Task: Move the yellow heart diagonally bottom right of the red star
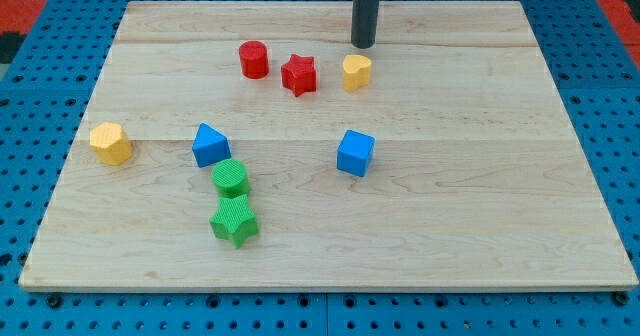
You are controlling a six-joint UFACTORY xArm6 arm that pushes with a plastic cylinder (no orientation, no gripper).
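The yellow heart (356,72) sits just right of the red star (298,75), level with it. My tip (362,45) waits just above the heart, ready to push it down. This tool is a plain rod; nothing opens or pinches.

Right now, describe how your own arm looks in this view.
Only a straight, dark grey, cylindrical rod shows, entering from the view's top. It is plain, with no markings, cables or jaws visible. My tip is its blunt round end, just above the yellow heart.
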